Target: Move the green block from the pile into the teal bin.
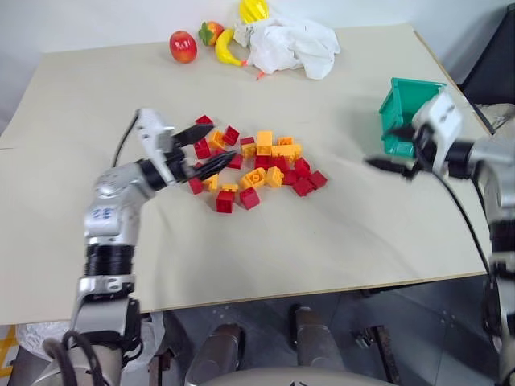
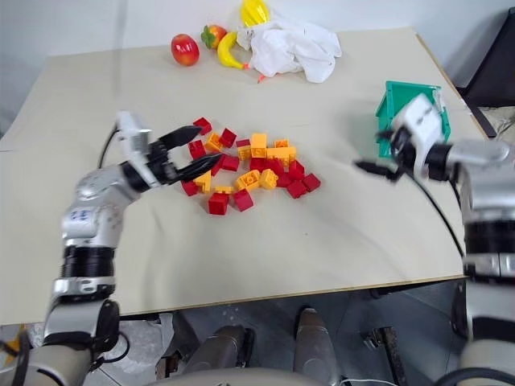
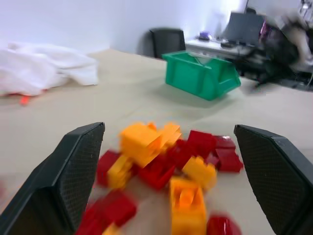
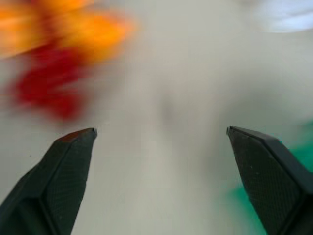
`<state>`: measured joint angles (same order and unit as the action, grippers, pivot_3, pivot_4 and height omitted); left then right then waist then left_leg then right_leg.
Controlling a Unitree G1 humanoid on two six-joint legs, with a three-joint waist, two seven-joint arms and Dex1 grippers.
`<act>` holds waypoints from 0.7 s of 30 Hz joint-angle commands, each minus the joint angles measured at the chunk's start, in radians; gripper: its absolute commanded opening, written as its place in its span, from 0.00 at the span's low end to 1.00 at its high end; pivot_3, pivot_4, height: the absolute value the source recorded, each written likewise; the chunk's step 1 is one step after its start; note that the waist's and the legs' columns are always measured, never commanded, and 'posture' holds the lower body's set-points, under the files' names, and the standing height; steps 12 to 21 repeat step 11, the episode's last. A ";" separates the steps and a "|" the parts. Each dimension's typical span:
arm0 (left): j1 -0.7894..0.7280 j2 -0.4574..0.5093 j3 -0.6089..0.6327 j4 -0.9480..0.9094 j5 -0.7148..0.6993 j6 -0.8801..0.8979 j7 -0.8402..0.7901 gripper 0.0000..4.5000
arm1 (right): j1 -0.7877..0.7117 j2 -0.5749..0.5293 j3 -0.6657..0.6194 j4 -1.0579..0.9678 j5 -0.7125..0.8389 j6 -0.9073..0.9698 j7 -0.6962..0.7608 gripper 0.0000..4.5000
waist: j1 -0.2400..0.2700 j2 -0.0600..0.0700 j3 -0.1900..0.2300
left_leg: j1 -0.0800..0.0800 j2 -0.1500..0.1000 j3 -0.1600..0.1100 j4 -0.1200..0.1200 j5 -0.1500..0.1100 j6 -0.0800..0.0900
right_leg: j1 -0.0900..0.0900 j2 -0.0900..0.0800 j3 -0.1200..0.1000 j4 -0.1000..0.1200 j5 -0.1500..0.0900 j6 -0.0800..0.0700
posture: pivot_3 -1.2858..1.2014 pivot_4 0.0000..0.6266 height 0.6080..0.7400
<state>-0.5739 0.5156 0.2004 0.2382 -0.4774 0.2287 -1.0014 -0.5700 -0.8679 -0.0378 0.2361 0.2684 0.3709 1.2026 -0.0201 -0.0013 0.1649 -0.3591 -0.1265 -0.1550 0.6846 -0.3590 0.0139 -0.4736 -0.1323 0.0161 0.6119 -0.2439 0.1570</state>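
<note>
Right end effector [image 1: 392,153] spread, empty, beside teal bin [image 1: 400,112]; left end effector [image 1: 208,148] spread over pile [image 1: 257,165].

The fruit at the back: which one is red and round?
The apple, leftmost of the fruit. The banana beside it is yellow and curved.

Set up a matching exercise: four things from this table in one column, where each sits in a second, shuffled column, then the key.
Things:
1. teal bin
2. pile
3. white cloth
4. left claw

Places:
A. far edge of the table, beside the toy fruit
B. middle of the table
C. at the pile's left edge, fingers apart
D. right side of the table, just behind the right claw

Pairs: 1-D, 2-B, 3-A, 4-C
</note>
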 commanded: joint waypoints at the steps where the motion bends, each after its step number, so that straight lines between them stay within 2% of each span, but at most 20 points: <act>1: 0.046 0.104 0.061 -0.020 -0.041 0.023 -0.087 1.00 | 0.083 -0.052 -0.055 -0.091 0.042 -0.120 0.098 0.99 | 0.000 0.000 0.000 | 0.000 0.000 0.000 0.001 0.000 0.000 | 0.000 0.000 0.000 0.000 0.000 0.000 | 0.52 0.24 1.00; 5: 0.118 0.196 0.094 -0.021 -0.048 0.085 -0.101 1.00 | 0.118 -0.045 -0.077 -0.025 0.053 -0.210 0.122 0.99 | -0.003 0.001 0.001 | 0.006 0.001 0.001 0.000 0.000 0.000 | 0.007 0.001 0.001 -0.002 0.002 0.000 | 0.52 0.24 1.00; 7: 0.168 0.237 0.108 -0.055 -0.079 0.176 -0.106 1.00 | 0.120 -0.037 -0.084 0.005 0.056 -0.242 0.127 0.99 | -0.002 0.002 0.001 | 0.008 0.001 0.001 0.000 0.000 0.001 | 0.009 0.001 0.001 -0.004 0.002 0.000 | 0.52 0.24 1.00; 11: 0.222 0.235 0.154 -0.046 -0.085 0.115 -0.116 1.00 | 0.113 -0.016 -0.088 0.019 0.047 -0.248 0.075 0.99 | -0.002 0.002 0.001 | 0.008 0.001 0.001 0.000 0.000 0.001 | 0.009 0.002 0.001 -0.002 0.002 -0.001 | 0.52 0.24 1.00; 21: 0.222 0.235 0.154 -0.046 -0.085 0.115 -0.116 1.00 | 0.113 -0.016 -0.088 0.019 0.047 -0.248 0.075 0.99 | -0.002 0.002 0.001 | 0.008 0.001 0.001 0.000 0.000 0.001 | 0.009 0.002 0.001 -0.002 0.002 -0.001 | 0.52 0.24 1.00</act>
